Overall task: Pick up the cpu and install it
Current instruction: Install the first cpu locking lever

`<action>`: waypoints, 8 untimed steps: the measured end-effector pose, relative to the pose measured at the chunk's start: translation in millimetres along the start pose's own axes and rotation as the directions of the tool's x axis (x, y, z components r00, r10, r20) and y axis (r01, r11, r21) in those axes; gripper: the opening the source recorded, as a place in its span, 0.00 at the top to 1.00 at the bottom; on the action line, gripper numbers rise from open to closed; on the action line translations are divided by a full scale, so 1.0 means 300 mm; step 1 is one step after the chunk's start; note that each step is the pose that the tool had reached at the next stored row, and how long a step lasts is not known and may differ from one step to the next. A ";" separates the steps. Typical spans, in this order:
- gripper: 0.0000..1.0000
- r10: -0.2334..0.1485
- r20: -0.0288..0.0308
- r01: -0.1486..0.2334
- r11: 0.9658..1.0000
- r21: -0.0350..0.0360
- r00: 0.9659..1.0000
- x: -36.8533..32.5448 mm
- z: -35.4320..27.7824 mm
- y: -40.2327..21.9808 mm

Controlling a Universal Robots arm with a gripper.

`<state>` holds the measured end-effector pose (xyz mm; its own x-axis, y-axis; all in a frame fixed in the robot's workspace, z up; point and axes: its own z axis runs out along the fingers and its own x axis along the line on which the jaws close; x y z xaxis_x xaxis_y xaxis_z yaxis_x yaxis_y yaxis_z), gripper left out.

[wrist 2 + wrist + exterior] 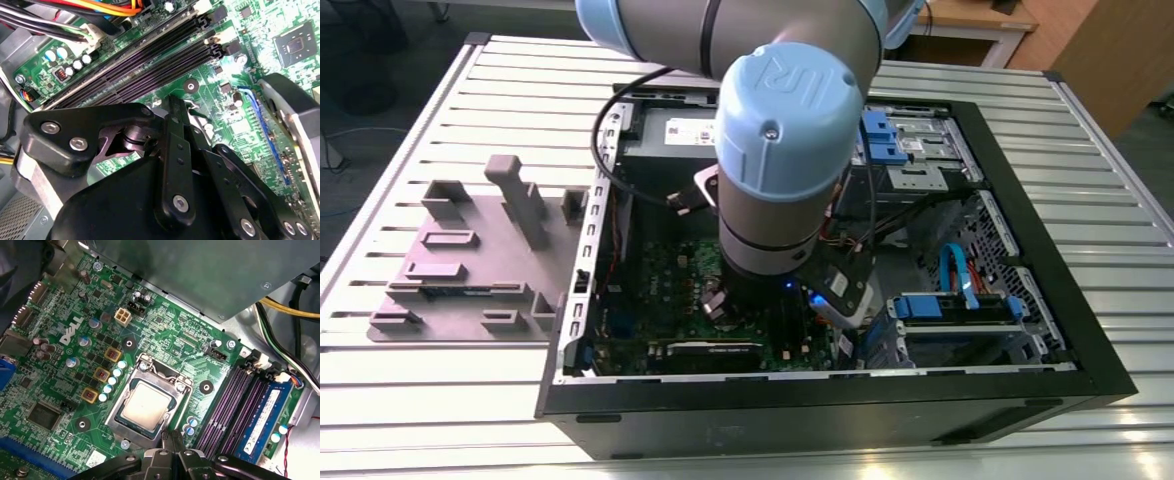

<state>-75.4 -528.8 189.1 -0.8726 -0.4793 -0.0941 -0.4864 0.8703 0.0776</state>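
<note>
1. One blue-and-grey robot arm [774, 150] reaches down into an open black computer case [1027, 250] that lies on its side on a ribbed metal counter [454, 120].
2. The cpu [145, 404], a flat square chip with a pale silvery top, sits inside the metal-framed socket [122, 427] on the green motherboard [170, 340]; the frame surrounds it on all sides.
3. The gripper [175, 440] hangs just above the board, its tips near one edge of the socket frame and apart from the chip.
4. In the first wrist view the black fingers [176, 439] meet in a narrow point with no gap visible between them and nothing held; they look clenched and empty.
5. In the second wrist view the black linkage of the gripper [175, 165] stands over the board, beside the long dark memory slots [150, 62].
6. A blue memory module [262, 415] stands in a slot on the far side of the purple slots from the socket.
7. On the counter at the exterior view's left lies a grey-mauve fixture tray [467, 260] with upright posts.
</note>
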 end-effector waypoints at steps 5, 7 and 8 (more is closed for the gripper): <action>0.89 0.000 0.000 0.000 1.000 0.001 1.000 -0.001 0.004 -0.003; 0.89 0.000 -0.001 0.000 1.000 0.001 1.000 -0.002 0.005 -0.003; 0.89 0.000 -0.001 0.000 1.000 0.001 1.000 -0.002 0.005 -0.003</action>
<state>-74.4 -529.2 187.6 -0.8725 -0.4795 -0.0935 -0.4865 0.8703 0.0766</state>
